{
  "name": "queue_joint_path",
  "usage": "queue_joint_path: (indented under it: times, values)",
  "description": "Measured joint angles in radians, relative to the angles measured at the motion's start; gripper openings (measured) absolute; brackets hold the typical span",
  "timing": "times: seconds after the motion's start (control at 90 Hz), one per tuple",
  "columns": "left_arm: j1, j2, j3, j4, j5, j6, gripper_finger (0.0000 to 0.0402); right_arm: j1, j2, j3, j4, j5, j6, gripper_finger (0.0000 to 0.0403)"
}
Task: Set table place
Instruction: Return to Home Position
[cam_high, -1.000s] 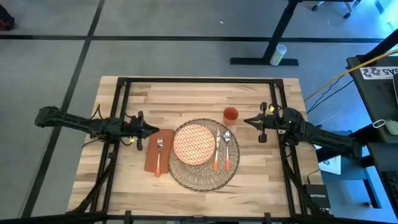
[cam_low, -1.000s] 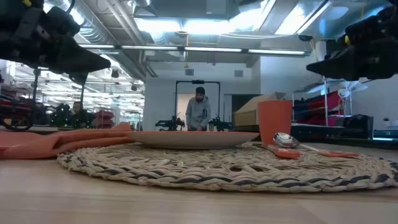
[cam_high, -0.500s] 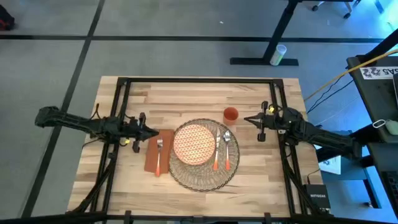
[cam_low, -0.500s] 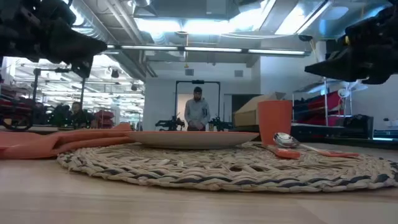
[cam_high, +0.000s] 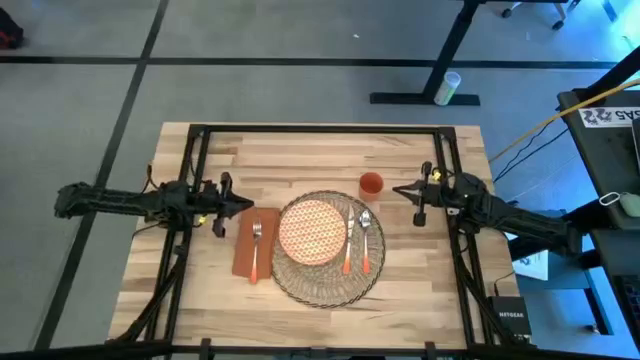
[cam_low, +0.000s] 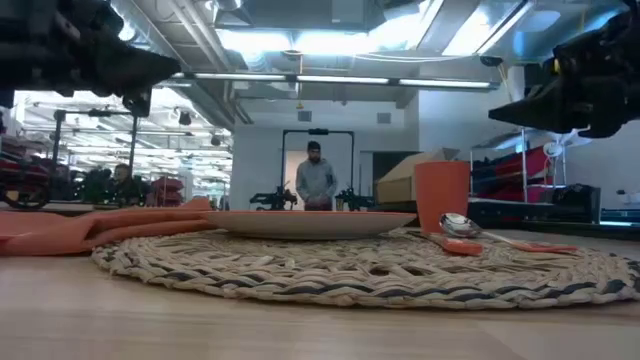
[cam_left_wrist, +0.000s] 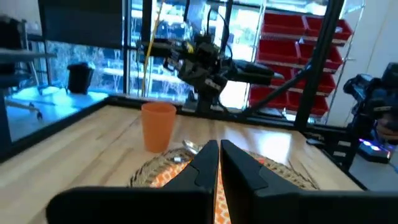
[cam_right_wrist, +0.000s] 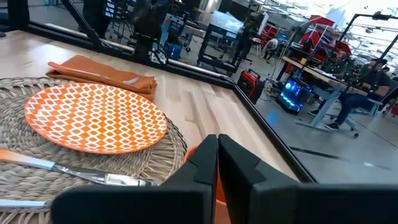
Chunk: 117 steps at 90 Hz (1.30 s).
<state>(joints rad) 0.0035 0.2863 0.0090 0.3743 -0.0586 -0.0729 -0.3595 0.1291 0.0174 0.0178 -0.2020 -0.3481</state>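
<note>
The place, a round woven straw mat (cam_high: 322, 287) (cam_low: 350, 270), lies flat on the wooden table (cam_high: 300, 155). An orange-patterned plate (cam_high: 312, 230) (cam_right_wrist: 93, 118) rests on it, with a spoon (cam_high: 366, 235) and a knife (cam_high: 349, 252) to its right. A fork (cam_high: 256, 248) lies on the rust-orange napkin (cam_high: 243, 260) left of the mat. An orange cup (cam_high: 371, 184) (cam_left_wrist: 157, 126) stands behind the mat. My left gripper (cam_high: 249, 204) (cam_left_wrist: 219, 163) hovers shut above the table by the napkin's far end. My right gripper (cam_high: 394, 192) (cam_right_wrist: 217, 155) hovers shut just right of the cup.
Black frame rails (cam_high: 200, 135) cross the table at the far edge and along both sides, under my arms. Bare planks lie behind the mat and in front of it. A person (cam_low: 316, 180) stands far off in the room beyond the table.
My left gripper has risen, staying shut, and has drawn slightly back toward the table's left edge. The mat and the things on and beside it have not moved.
</note>
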Motion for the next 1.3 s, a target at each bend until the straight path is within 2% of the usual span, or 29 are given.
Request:
queue_joint_path:
  times: [0.111,0.433,0.633,0.778,0.944,1.144,1.3]
  values:
    - [-0.001,-0.062,0.000,-0.051,0.000,0.022,0.0000,0.000,0.000,0.000,0.000,-0.008,0.001,0.0000]
    - [-0.001,-0.286,0.001,-0.355,0.002,-0.008,0.0000,0.000,0.000,0.000,0.001,-0.027,-0.003,0.0000]
    - [0.006,-0.282,0.007,-0.377,0.008,0.063,0.0000,0.000,0.000,0.000,0.002,-0.021,-0.007,0.0000]
    - [0.035,-0.275,0.008,-0.378,0.003,0.101,0.0000,-0.001,0.000,0.000,-0.001,0.004,-0.103,0.0000]
    - [0.073,-0.260,0.008,-0.379,-0.001,0.087,0.0000,-0.001,0.000,0.000,-0.008,0.046,-0.130,0.0000]
    - [0.117,-0.258,0.008,-0.377,-0.015,0.002,0.0000,-0.001,0.000,0.000,-0.026,0.167,-0.132,0.0000]
    - [0.148,-0.258,0.008,-0.377,-0.016,0.019,0.0000,-0.001,0.000,0.000,-0.029,0.242,-0.134,0.0000]
